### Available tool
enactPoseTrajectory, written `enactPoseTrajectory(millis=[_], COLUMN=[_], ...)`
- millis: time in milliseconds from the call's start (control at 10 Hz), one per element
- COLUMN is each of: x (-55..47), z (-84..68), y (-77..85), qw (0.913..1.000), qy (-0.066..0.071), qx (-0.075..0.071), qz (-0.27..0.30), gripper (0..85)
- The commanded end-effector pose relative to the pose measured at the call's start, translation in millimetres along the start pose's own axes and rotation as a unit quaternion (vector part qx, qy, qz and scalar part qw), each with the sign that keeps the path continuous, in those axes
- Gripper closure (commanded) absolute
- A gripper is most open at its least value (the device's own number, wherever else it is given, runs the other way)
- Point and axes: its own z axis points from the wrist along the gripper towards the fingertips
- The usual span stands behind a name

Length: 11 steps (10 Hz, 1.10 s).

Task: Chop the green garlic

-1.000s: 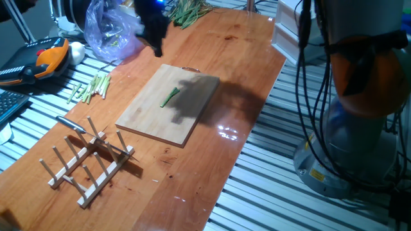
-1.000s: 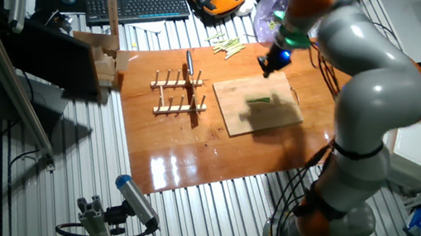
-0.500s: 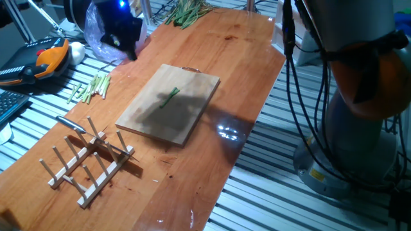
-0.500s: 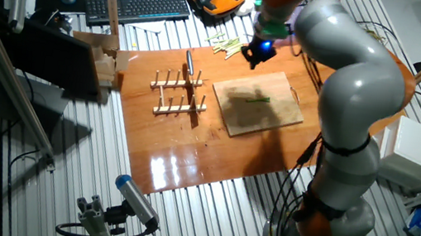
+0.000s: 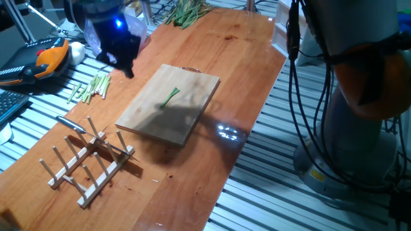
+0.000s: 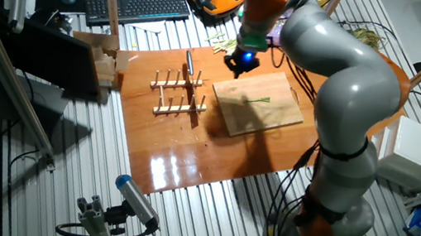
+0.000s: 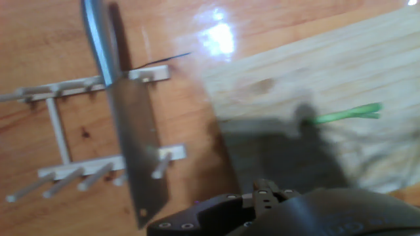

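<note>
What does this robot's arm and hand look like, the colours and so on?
The arm is thick, rounded and silver-grey, with orange bands at its joints. Black cables hang beside it. The gripper is small and black, with a blue light glowing on it.

no readable text, labels, brands or numbers in any view

A robotics lab: slatted aluminium bench (image 5: 359, 205), teach pendant (image 5: 38, 61), keyboard (image 6: 139, 7).
</note>
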Motion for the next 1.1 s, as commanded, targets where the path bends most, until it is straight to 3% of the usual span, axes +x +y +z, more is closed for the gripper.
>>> enactPoseTrajectory(millis=[0,200,300,500,600,800,1000], x=[21.8,21.8,21.8,21.8,21.8,21.8,21.8], z=[6.5,6.5,6.5,6.5,6.5,6.5,6.5], y=[111.1,111.1,111.1,111.1,111.1,111.1,111.1], qw=[1.0000,0.9999,0.9993,0.9974,0.9965,0.9934,0.9948], qy=[0.000,-0.003,-0.009,0.002,0.001,-0.010,-0.019], qx=[0.000,0.006,0.021,0.018,0.017,0.027,0.037], qz=[-0.002,-0.010,-0.028,-0.069,-0.082,-0.111,-0.094], gripper=[85.0,85.0,85.0,85.0,85.0,85.0,85.0])
